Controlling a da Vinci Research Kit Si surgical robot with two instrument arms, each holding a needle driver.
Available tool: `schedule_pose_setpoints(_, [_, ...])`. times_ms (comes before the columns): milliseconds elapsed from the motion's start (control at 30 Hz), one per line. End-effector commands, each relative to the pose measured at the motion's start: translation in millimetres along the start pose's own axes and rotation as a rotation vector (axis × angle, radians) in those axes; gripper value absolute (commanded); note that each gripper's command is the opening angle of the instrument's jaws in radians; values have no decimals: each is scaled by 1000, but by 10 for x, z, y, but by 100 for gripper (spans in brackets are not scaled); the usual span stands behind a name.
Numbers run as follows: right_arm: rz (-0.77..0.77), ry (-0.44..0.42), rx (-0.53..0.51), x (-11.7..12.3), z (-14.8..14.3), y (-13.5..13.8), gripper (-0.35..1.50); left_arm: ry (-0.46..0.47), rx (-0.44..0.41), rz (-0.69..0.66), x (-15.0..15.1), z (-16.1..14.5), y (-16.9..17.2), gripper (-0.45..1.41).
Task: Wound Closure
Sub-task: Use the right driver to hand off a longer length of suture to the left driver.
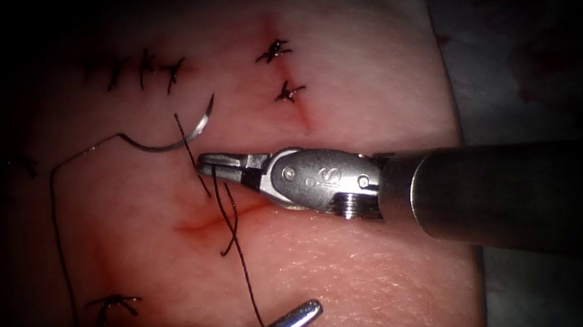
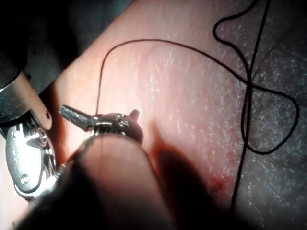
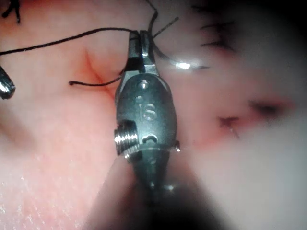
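Nearest the camera, the left tool [image 1: 290, 324] has its jaws parted around the thread [image 1: 243, 262], not clamped as far as I can see; the left wrist view adds something the endoscope misses, the thread lying in one big loop [image 2: 268, 110] on the tissue [image 1: 360, 265]. Past it, the right tool [image 1: 216, 165] jaws are closed on the thread right above the cut [image 1: 204, 227]. Beyond those jaws the one needle [image 1: 184, 138] lies free on the tissue, in neither tool. Farther back I count two separate knots [image 1: 274, 51], plus a row.
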Motion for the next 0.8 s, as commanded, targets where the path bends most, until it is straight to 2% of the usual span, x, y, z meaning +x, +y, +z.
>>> schedule_pose_setpoints(33, [-1,3,1,-1,11,1,-35,1,1,10,-1,7,1,-30])
schedule_pose_setpoints(67, [-1,3,1,-1,11,1,-35,-1,0,28,-1,7,2,-45])
schedule_pose_setpoints(167, [-1,3,2,-1,10,1,-35,0,-2,58,-2,4,3,-45])
schedule_pose_setpoints(367, [3,5,9,-2,3,0,-35,56,-15,65,-15,-24,-1,-45])
schedule_pose_setpoints(400, [3,5,12,-1,0,-1,-35,41,4,58,-25,-40,-4,-45])
schedule_pose_setpoints(467, [2,3,15,-1,-1,-2,-35,32,11,54,-29,-47,-6,-45])
schedule_pose_setpoints(567, [19,7,20,2,-6,-11,-35,-20,37,27,-53,-82,-17,-45])
schedule_pose_setpoints(700, [42,9,26,5,-10,-19,-35,-49,56,8,-66,-101,-23,-45])
schedule_pose_setpoints(800, [154,8,34,10,-17,-31,-35,-58,72,13,-76,-118,-28,-45])
